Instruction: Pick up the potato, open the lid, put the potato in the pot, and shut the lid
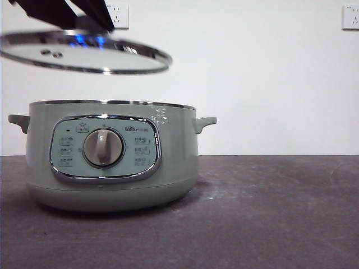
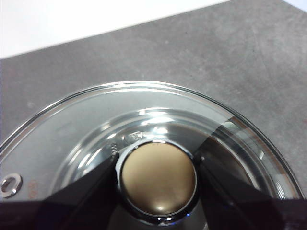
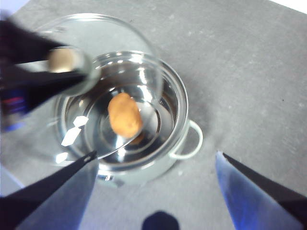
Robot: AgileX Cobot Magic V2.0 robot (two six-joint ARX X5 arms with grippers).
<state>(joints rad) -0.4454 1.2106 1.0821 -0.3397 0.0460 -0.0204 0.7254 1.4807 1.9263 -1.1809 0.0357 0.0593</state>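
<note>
- The left gripper (image 2: 158,179) is clamping the lid's knob (image 2: 158,178), holding the glass lid (image 1: 84,53) tilted above the pot (image 1: 112,157).
- The potato (image 3: 124,115) is lying inside the pot's steel bowl.
- The right gripper (image 3: 156,165) is hanging above with jaws spread, gripping nothing.
</note>
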